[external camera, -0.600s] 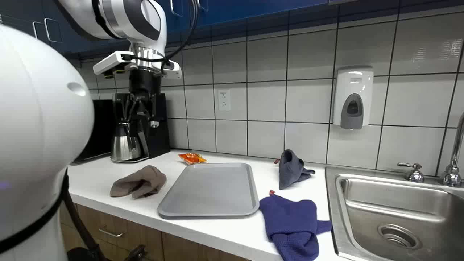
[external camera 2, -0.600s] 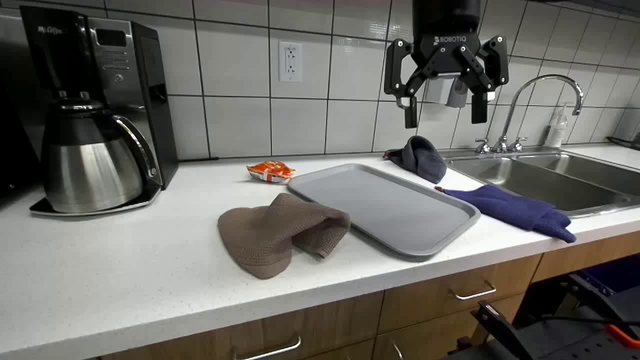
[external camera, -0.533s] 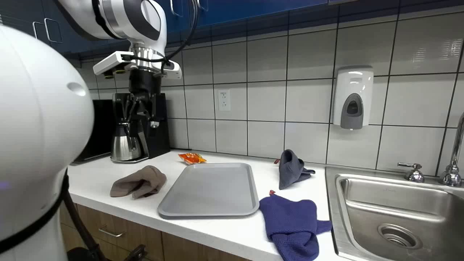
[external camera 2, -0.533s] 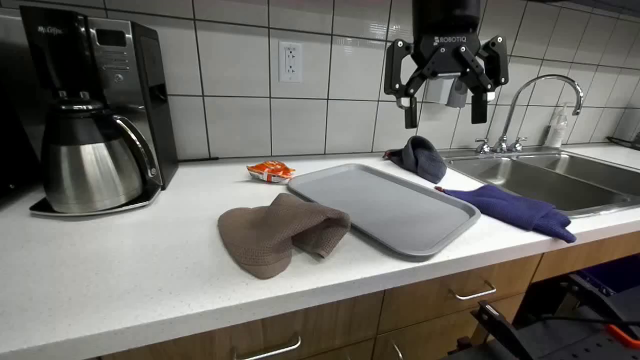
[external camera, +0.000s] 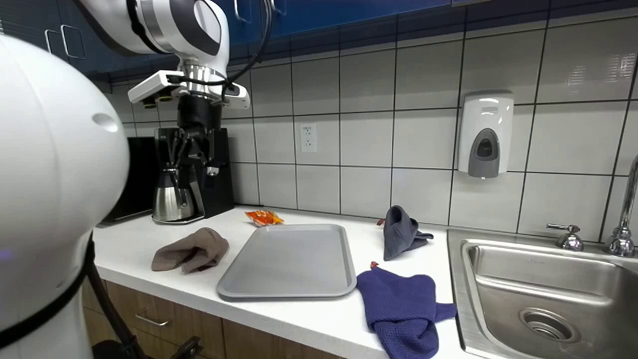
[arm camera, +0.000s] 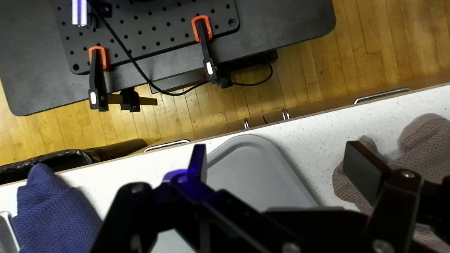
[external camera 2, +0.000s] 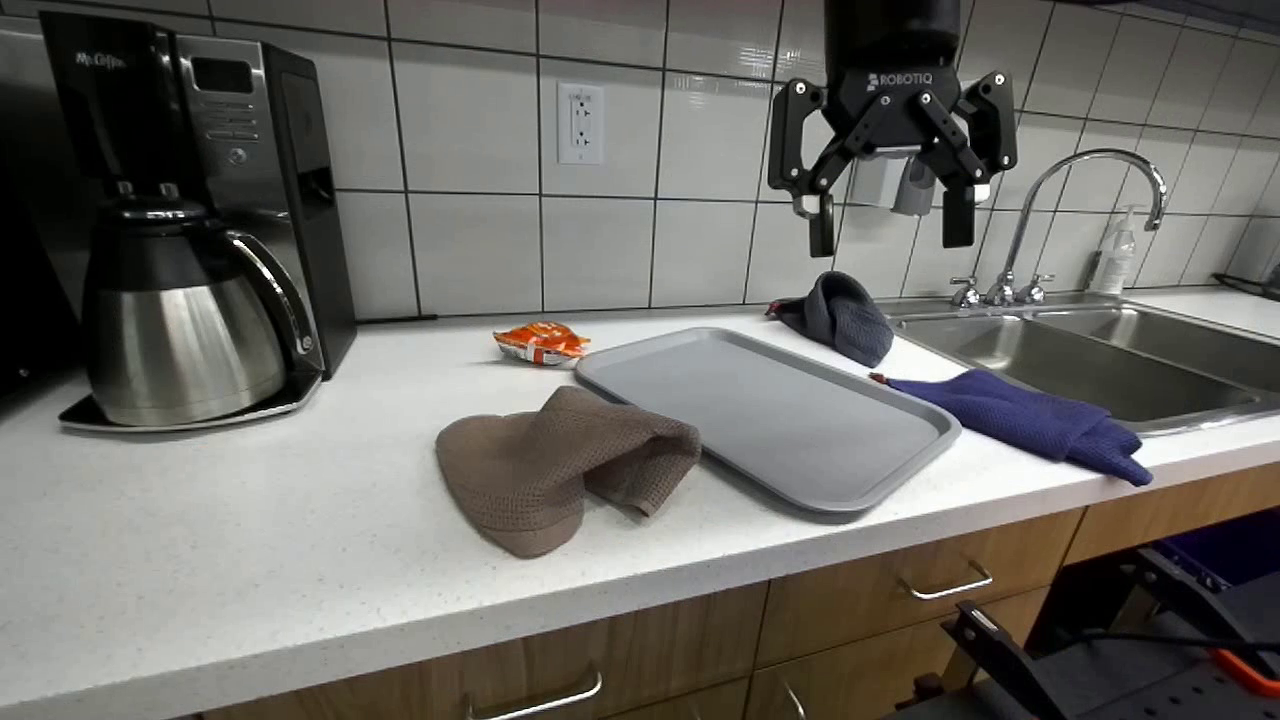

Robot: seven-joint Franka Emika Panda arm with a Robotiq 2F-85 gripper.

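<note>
My black gripper (external camera 2: 890, 223) is open and holds nothing. It hangs high above the counter, over the grey tray (external camera 2: 770, 420), touching nothing. In the wrist view my gripper (arm camera: 280, 167) has its fingers wide apart with the tray (arm camera: 246, 172) below. A crumpled brown cloth (external camera 2: 540, 470) lies beside the tray on the coffee maker side. A purple-blue cloth (external camera: 398, 309) and a dark grey cloth (external camera: 400, 234) lie on the sink side. An orange packet (external camera 2: 540, 343) lies behind the tray near the wall. Small red bits (external camera: 374, 265) show by the two sink-side cloths.
A coffee maker with a steel carafe (external camera 2: 185, 340) stands at the counter's end. A steel sink (external camera: 543, 299) with a tap is at the opposite side. Blue cabinets (external camera: 349, 15) hang above. A soap dispenser (external camera: 486, 134) is on the tiled wall.
</note>
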